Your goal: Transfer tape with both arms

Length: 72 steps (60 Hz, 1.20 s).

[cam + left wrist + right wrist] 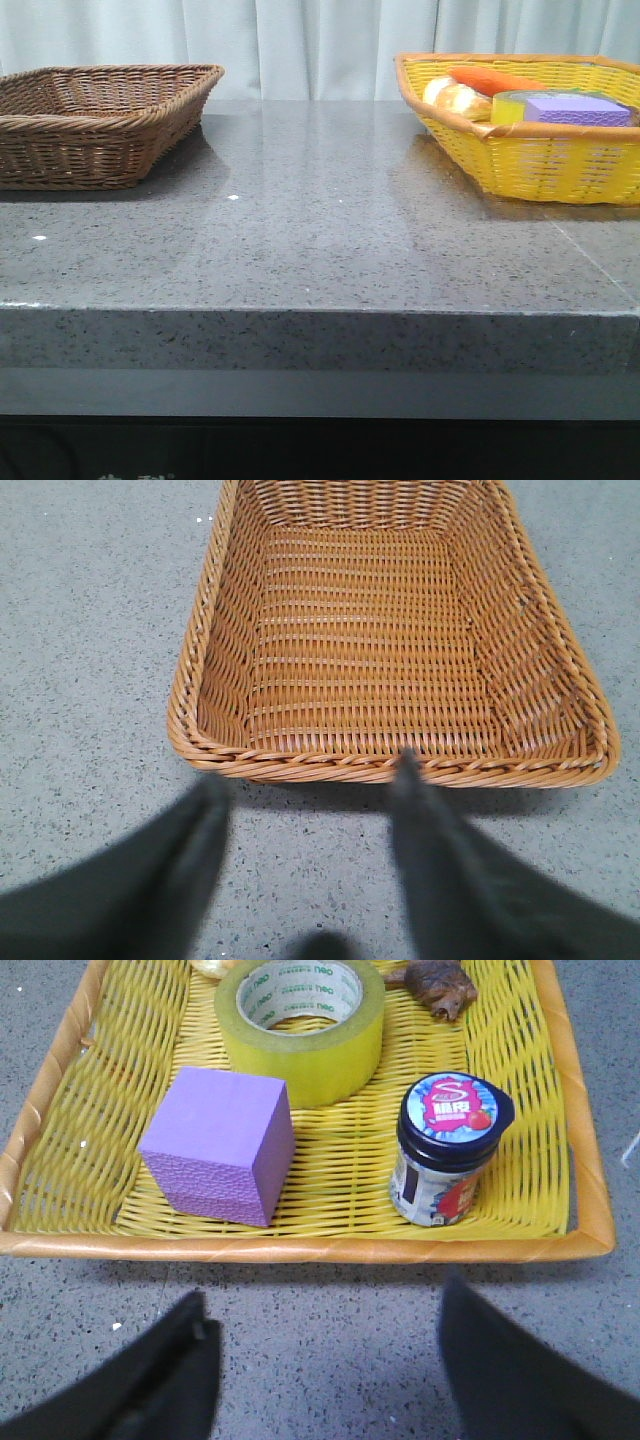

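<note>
Tape [300, 1028] is seated flat in the yellow basket [300, 1247], hollow core facing up, printed lettering visible on the inner ring. Purple block [218, 1146] is just beside it, nearer the right gripper [330, 1360]; a small lidded jar [450, 1150] with a strawberry label stands upright near the basket's near rim. A brown lump [438, 987] is seen at the far edge, identity unclear.

In the front view, yellow basket is placed at about 2 o'clock on the grey speckled table [320, 240]; the brown basket [100, 125] at about 10 o'clock. An orange item [495, 80] and a pale bread roll [455, 97] are seen over the yellow rim.

Right gripper: fingers spread wide, nothing held, hovering over bare table just short of the yellow basket rim.

Left gripper [305, 800]: fingers also spread wide, nothing held, positioned above table just short of the brown basket's near rim. No contents are seen in that basket.
</note>
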Available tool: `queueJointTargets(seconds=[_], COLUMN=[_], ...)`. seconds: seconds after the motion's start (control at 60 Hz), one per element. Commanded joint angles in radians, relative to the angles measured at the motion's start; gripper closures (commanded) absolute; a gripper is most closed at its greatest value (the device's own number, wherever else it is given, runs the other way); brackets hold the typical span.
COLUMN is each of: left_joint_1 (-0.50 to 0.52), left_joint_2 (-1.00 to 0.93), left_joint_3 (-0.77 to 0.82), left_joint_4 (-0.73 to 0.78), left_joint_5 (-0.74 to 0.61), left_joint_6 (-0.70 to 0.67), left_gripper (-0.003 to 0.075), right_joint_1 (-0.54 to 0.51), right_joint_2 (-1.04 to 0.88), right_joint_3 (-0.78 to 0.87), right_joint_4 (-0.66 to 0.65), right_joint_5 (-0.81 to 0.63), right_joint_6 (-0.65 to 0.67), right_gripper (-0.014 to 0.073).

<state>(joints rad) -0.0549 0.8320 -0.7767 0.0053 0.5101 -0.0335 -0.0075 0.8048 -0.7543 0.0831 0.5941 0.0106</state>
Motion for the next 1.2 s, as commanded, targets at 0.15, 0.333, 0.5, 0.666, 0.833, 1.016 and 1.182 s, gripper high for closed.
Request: queueJointTargets(seconds=[0.15, 0.333, 0.5, 0.666, 0.833, 1.016, 1.182], left_joint_1=[-0.043, -0.228, -0.434, -0.58, -0.639, -0.645, -0.645], left_joint_2=[-0.001, -0.001, -0.001, -0.001, -0.001, -0.001, -0.001], left_joint_3=[-0.031, -0.031, -0.031, -0.031, -0.031, -0.031, -0.031], left_joint_4=[-0.029, -0.029, -0.029, -0.029, -0.029, -0.029, -0.029], left_joint_5=[-0.083, -0.087, -0.094, -0.094, -0.096, -0.096, -0.096], left_joint_6=[0.011, 0.016, 0.016, 0.016, 0.016, 0.016, 0.016], left_gripper=[0.0123, 0.0123, 0.0123, 0.0123, 0.0123, 0.0123, 0.0123], right_joint_1=[-0.006, -0.039, -0.07, -0.108, -0.113, -0.113, -0.11], right_joint_2=[0.018, 0.139, 0.265, 0.409, 0.55, 0.712, 0.836], right_joint_3=[-0.079, -0.224, -0.365, -0.527, -0.689, -0.863, -1.005], right_joint_4=[-0.011, -0.007, -0.005, 0.001, 0.001, 0.036, 0.047], right_joint_5=[-0.054, 0.041, 0.115, 0.214, 0.306, 0.401, 0.472], right_joint_6=[0.0, 0.008, 0.008, 0.008, 0.008, 0.008, 0.008], right_gripper=[0.0022, 0.0022, 0.0022, 0.0022, 0.0022, 0.0022, 0.0022])
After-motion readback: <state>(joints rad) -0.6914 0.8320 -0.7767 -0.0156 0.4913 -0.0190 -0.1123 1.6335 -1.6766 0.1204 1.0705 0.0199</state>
